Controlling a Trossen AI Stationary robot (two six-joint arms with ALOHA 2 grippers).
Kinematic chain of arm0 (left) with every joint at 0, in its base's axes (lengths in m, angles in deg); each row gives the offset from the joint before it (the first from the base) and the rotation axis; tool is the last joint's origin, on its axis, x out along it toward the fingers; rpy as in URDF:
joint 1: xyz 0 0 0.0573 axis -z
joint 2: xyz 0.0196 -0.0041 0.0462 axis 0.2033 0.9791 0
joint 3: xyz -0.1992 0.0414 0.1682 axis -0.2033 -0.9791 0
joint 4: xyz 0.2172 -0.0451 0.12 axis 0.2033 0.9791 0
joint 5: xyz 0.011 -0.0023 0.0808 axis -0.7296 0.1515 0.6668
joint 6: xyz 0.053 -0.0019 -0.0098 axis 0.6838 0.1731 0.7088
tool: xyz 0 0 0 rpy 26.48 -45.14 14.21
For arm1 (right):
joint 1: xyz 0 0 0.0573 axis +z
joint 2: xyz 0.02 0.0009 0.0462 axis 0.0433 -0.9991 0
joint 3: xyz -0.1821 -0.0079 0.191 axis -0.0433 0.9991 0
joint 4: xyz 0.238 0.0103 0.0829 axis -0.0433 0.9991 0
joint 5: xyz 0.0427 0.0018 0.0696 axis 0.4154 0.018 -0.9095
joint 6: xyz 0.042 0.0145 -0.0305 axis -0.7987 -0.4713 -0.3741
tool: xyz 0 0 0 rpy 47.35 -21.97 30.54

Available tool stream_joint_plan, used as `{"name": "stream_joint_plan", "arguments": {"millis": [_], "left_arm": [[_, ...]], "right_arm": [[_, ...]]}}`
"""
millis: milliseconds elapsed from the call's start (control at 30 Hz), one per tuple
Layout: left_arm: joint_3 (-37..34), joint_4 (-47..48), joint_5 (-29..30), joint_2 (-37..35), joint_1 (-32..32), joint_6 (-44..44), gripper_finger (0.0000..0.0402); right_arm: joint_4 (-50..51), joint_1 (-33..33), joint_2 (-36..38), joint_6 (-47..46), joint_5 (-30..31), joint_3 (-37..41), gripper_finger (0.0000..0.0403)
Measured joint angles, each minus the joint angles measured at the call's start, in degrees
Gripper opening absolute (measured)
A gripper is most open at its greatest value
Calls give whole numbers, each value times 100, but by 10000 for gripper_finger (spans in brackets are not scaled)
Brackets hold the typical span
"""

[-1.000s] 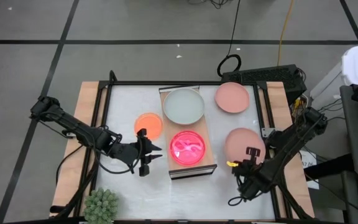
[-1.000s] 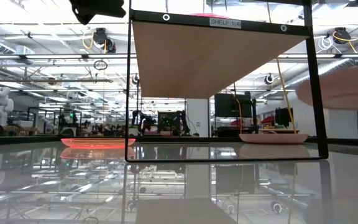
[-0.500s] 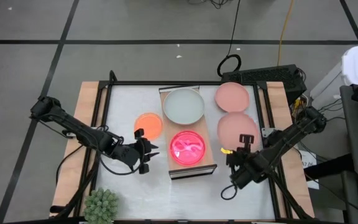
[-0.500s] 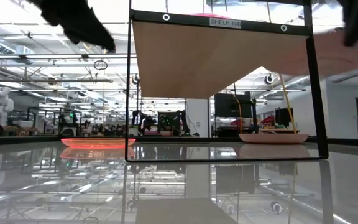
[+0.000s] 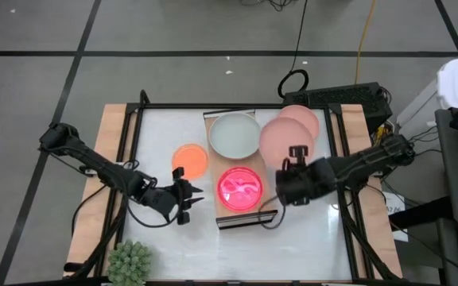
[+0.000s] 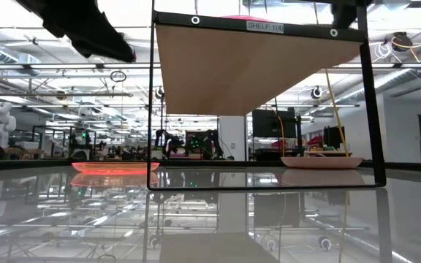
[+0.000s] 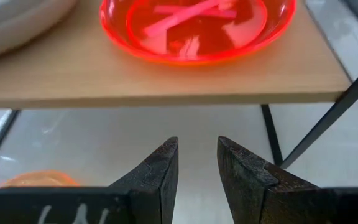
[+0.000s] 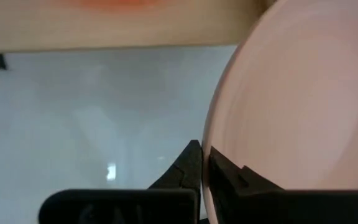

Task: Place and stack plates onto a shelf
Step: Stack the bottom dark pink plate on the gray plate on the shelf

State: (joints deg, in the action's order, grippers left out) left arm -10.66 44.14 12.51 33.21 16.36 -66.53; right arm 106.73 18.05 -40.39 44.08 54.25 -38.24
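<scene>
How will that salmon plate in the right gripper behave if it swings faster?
Probably rigid: the salmon plate keeps its round shape, pinched only at its rim by the right gripper. That edge-only hold may pivot or slip. Its smooth-looking surface suggests little friction.

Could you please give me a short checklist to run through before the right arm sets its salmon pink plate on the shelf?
1. Grip: right gripper shut on the rim of the round salmon pink plate: ok.
2. Plate over the light-wood shelf: beside its right edge, not over it: not ok.
3. Free spot: pale green-grey plate and glossy hot pink plate fill the shelf top, so stack: ok.
4. Left gripper out of the way, open and empty, left of the shelf: ok.
5. Plate level: cannot tell.
</scene>
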Motion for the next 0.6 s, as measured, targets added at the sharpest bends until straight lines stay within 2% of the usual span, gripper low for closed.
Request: {"name": "stream_joint_plan", "arguments": {"millis": [233, 533, 600], "left_arm": [[0, -72, 300, -3, 158, 32, 118], [0, -147, 320, -7, 164, 36, 118], [0, -148, 336, -7, 164, 41, 118]], "right_arm": [[-556, -768, 0, 1545, 17, -372, 0], [-1908, -1518, 2, 3262, -26, -379, 0], [-2225, -1651, -10, 3615, -199, -379, 0]]}}
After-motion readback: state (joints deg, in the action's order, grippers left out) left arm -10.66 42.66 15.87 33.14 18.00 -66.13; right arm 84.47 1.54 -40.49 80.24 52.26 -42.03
